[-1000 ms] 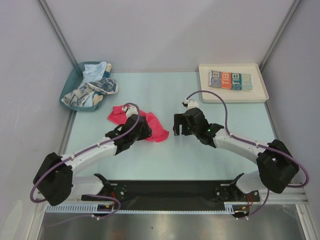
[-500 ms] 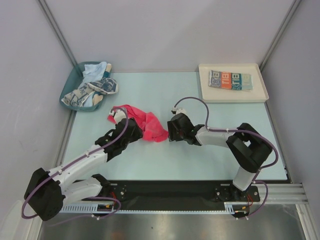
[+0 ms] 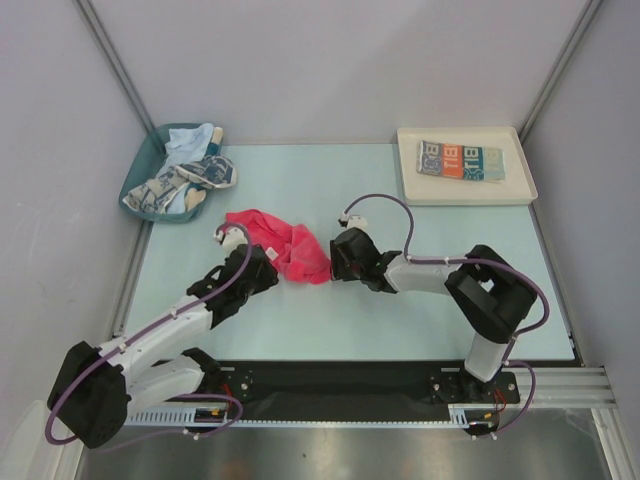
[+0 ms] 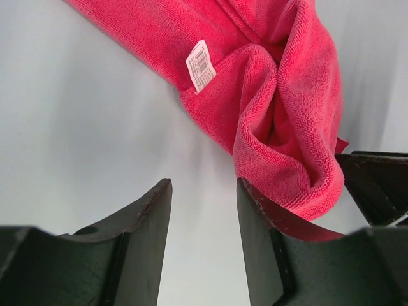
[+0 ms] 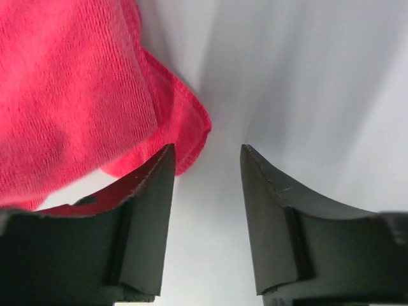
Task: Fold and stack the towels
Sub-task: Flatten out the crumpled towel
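A crumpled red-pink towel point(image 3: 282, 246) lies on the pale table between my two grippers. It fills the top of the left wrist view point(image 4: 268, 89), with a white label, and the upper left of the right wrist view point(image 5: 70, 89). My left gripper point(image 3: 270, 268) is open and empty at the towel's near left edge. My right gripper point(image 3: 334, 262) is open and empty at the towel's right corner. A folded teal, white and orange lettered towel point(image 3: 461, 160) lies in the white tray point(image 3: 520, 190). Blue-and-white patterned point(image 3: 185, 180) and pale blue point(image 3: 192, 140) towels sit in the teal bin point(image 3: 140, 170).
The teal bin stands at the back left and the white tray at the back right. Grey walls enclose the table on three sides. The black arm mount point(image 3: 330, 385) runs along the near edge.
The right gripper has closed in on the red-pink towel from the right side. The towel has bunched and shifted slightly. The right arm has folded back at its elbow.
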Action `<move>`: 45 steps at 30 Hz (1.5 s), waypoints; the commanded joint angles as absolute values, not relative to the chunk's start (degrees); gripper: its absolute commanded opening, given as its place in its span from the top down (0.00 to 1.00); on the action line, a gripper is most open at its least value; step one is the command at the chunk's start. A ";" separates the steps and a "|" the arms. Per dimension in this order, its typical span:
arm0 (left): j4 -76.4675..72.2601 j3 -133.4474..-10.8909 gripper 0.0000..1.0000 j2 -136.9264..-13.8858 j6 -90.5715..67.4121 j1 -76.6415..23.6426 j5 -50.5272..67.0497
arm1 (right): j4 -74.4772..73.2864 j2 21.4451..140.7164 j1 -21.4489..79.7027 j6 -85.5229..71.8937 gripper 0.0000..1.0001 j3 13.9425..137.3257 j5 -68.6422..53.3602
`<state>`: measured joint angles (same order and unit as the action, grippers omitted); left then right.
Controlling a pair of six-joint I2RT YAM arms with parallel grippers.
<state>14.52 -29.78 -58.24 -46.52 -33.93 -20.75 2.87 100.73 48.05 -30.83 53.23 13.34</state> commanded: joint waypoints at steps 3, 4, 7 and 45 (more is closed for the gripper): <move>11.69 -29.09 0.50 -58.71 -46.23 -32.96 -19.69 | 4.57 104.58 48.25 -32.34 0.60 58.35 16.26; 11.52 -28.92 0.50 -59.06 -46.23 -32.96 -19.60 | 4.66 105.46 48.25 -32.34 0.64 58.62 16.09; 10.99 -28.21 0.50 -59.41 -46.06 -32.70 -18.99 | 4.05 106.43 48.43 -32.52 0.75 59.06 16.52; -5.88 -35.24 0.57 -88.14 -38.50 -32.17 -9.58 | -14.50 80.33 45.09 -29.71 1.00 52.56 36.39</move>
<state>-6.11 -34.04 -85.60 -40.21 -32.49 -8.84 -15.97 80.27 45.87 -30.02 51.44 35.44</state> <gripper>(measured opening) 0.436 0.012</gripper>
